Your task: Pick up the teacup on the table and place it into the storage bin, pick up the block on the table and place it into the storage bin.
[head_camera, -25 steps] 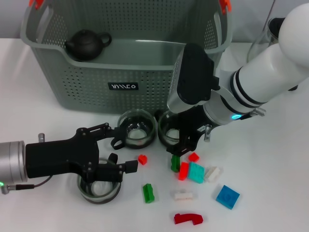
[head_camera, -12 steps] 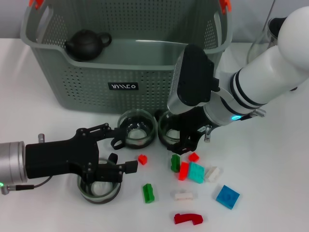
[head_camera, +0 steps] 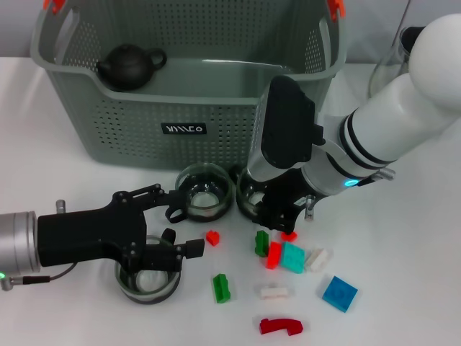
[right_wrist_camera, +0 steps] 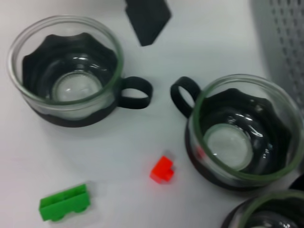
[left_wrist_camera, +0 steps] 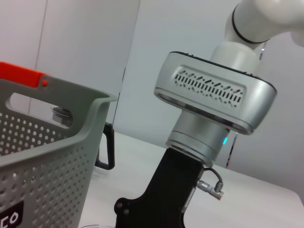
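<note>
Three glass teacups stand in front of the grey storage bin. One teacup is in the middle. A second teacup is partly covered by my right gripper, which hangs low over its near rim. The third teacup lies under my left gripper, which is open with nothing between its fingers. Loose blocks lie nearby: a small red block, a green block and a cluster. The right wrist view shows two teacups, part of the third and the red block.
A black teapot sits inside the bin at its left end. A blue block, a white block and a curved red piece lie near the front. A glass vessel stands right of the bin.
My right gripper has shifted slightly away from the bin, over the teacup, and covers more of the red block beside it. The left arm has not moved.
</note>
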Robot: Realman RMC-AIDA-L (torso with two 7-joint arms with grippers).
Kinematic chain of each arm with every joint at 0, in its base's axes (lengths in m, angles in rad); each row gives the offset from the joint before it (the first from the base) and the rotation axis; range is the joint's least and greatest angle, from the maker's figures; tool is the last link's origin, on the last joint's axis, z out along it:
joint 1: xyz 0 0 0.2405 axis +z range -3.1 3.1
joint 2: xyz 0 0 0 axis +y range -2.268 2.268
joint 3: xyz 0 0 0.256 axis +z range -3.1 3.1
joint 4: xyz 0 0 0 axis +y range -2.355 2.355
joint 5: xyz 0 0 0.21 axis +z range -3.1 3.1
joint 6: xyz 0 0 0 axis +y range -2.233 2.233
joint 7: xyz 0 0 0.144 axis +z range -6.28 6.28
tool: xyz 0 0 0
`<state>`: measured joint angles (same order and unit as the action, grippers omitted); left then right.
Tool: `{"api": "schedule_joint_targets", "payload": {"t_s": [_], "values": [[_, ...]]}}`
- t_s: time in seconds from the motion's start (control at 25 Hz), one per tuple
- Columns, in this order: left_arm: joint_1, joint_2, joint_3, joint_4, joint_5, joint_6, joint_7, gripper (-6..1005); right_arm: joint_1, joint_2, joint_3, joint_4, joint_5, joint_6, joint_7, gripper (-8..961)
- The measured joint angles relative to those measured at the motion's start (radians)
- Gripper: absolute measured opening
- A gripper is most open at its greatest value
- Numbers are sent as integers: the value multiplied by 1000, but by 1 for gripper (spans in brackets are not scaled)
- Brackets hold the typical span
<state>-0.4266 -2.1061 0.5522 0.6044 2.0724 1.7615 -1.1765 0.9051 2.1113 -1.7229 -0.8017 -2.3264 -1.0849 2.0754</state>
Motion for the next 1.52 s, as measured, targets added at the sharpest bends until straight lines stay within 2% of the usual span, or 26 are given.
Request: {"api": "schedule_joint_targets", "payload": {"t_s": [0.44,0.56,0.76,1.08,1.32,1.44,1.52], "values": [[4,-1,0,0,0,-1,0,928,-34,-8,9,-70,12,-45,7,66],[5,-2,0,0,0,3,0,928,-56,-10,18,-112,11,-85,17,64],[5,-2,0,0,0,6,0,927,-112,-11,66,-220,6,-224,26,64],[9,-3,0,0,0,7,0,927,-216,-11,167,-523,21,-486,102,64],[9,-3,0,2,-6,2,0,927,-206,-11,271,-724,112,-606,171,64],[10,-3,0,5,-5,5,0,926,-168,-11,340,-788,129,-623,198,64],[12,-3,0,5,-3,5,0,926,-113,-11,420,-804,128,-618,203,63]]}}
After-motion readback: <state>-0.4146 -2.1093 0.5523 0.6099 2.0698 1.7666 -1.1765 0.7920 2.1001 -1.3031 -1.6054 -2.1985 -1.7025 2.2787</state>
